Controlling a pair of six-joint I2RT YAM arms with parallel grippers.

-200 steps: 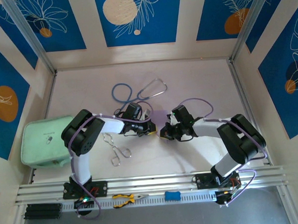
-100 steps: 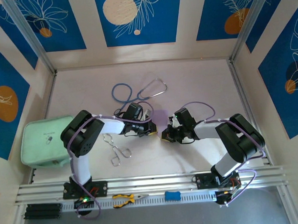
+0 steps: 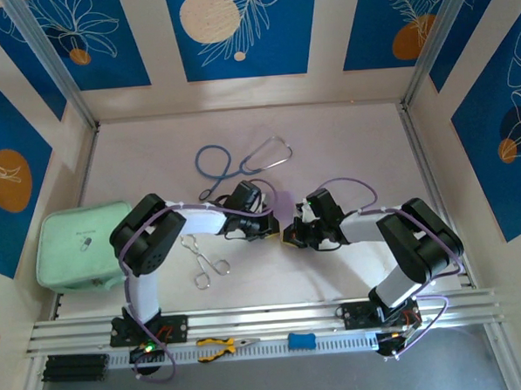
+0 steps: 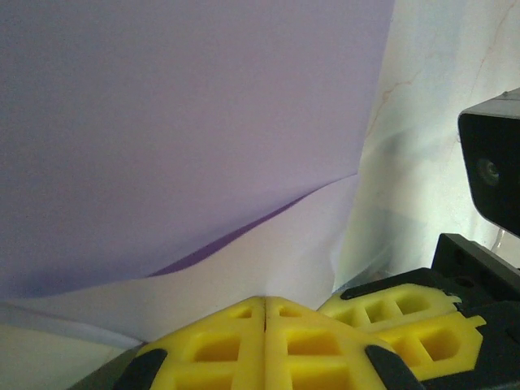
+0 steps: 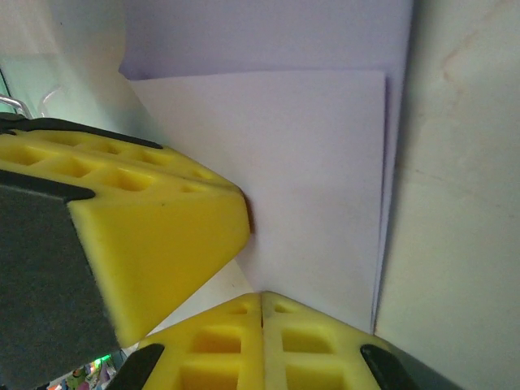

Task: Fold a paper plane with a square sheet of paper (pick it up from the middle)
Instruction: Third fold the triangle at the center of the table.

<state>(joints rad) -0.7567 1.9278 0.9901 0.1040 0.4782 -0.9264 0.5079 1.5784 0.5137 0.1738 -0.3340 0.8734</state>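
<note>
Bench [image 3: 345,147]: pale, faintly veined top, bare along its far edge, closed in by cream walls carrying blue panels [image 3: 234,30] printed with white leaves and orange and cream discs. Aluminium rails [image 3: 267,321] run along the near edge and hold both arm bases. Sheet of paper [image 4: 187,122]: pale lilac, lying at the middle of the bench between the two claws, partly folded, with one flap laid over the layer beneath and a sharp straight edge on its right side. Left claw [image 4: 266,302]: yellow pads pressed together with no gap, tips at the near-left edge of the paper; whether the paper is caught between them cannot be told. Right claw [image 5: 262,296]: pads likewise closed flat against each other, tips meeting the folded flap's edge, just beside the left claw's pads; a pinch on the paper cannot be told. Stethoscope [image 3: 233,168]: blue tubing and metal arms, far of the claws. Metal forceps [image 3: 203,257]: near-left of the paper. Mint-green pouch [image 3: 80,246]: at the left edge. Yellow-handled pliers [image 3: 226,344] and a small blue item [image 3: 300,340]: in front of the rails.
</note>
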